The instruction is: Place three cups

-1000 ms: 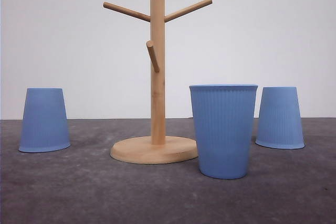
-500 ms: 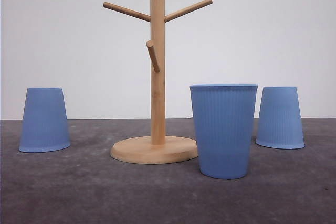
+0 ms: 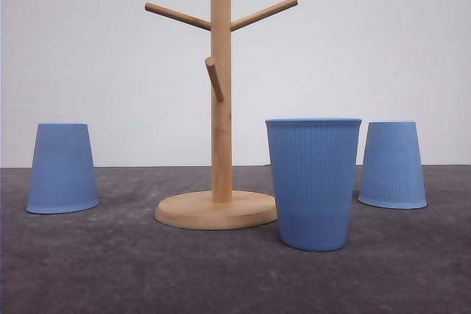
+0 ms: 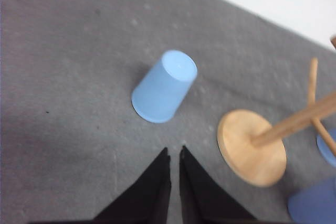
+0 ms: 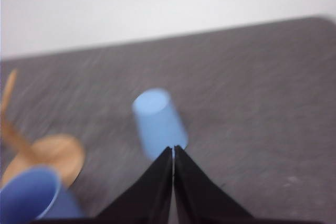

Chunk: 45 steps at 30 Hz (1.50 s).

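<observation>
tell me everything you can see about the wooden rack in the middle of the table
The rack looks like pale, smooth wood. A straight round post stands upright on a flat round base, which rests on the grey table. Two pegs slant up and outward near the top, one to each side, and a shorter third peg lower down juts toward the camera. All three pegs are bare. The post's top is cut off in the front view. The upright cup stands in front of the base's right edge; whether they touch is unclear.
</observation>
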Motion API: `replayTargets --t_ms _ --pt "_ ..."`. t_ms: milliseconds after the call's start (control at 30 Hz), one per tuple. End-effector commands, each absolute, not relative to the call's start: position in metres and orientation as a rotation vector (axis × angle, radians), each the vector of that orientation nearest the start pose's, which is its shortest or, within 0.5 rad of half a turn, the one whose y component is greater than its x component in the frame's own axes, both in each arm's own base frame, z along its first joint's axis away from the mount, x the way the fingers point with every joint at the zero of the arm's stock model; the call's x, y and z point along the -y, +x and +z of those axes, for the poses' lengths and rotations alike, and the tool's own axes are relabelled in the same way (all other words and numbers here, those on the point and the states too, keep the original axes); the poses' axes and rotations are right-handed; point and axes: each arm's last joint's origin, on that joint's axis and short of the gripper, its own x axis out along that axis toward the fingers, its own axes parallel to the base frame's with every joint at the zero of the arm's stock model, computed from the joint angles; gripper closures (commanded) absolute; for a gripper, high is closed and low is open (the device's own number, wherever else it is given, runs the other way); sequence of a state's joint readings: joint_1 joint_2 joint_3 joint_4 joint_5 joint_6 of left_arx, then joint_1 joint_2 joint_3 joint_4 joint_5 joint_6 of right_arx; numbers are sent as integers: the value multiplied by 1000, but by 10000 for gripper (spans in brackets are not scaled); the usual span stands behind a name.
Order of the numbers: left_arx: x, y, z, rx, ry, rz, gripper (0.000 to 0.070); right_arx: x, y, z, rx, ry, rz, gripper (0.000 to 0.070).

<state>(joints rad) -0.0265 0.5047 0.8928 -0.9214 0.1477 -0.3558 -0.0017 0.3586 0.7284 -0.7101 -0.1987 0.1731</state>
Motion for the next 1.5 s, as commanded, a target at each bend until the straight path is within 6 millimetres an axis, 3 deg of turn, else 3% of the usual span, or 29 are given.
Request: replayTargets --t_ms 0,167,367,567,633,700,767,800,833,967,1067,1333,1467 --pt "8 79 338 -559 -329 -134 688 -7 76 310 -380 159 228 700" --pt "17 91 339 -620 -291 -263 688 -15 89 307 -434 82 344 700" --pt "32 103 334 -670 -106 -407 688 -27 89 305 -431 -100 419 700" --pt "41 108 329 -703 49 -466 688 -34 89 304 -437 -137 483 700" --pt "42 111 328 -714 57 -456 672 -35 89 304 -437 -139 489 655" --pt "42 112 328 -716 56 -454 579 -35 89 305 -432 -138 488 473" --pt "42 113 328 -712 43 -448 372 -34 90 305 -423 -133 476 273" --pt "42 113 328 -711 30 -442 300 -34 90 306 -421 -129 464 235" --pt "42 113 329 -711 9 -431 265 -34 90 306 -417 -128 460 226" --pt "44 120 327 -739 -87 -389 258 -34 91 308 -401 -126 459 226" --pt "48 132 323 -782 -127 -347 169 -35 92 309 -386 -120 458 226" --pt "56 190 304 -875 -164 -271 134 -35 93 312 -361 -87 452 227" --pt "55 224 297 -898 -173 -229 82 -35 93 312 -361 -87 452 226"
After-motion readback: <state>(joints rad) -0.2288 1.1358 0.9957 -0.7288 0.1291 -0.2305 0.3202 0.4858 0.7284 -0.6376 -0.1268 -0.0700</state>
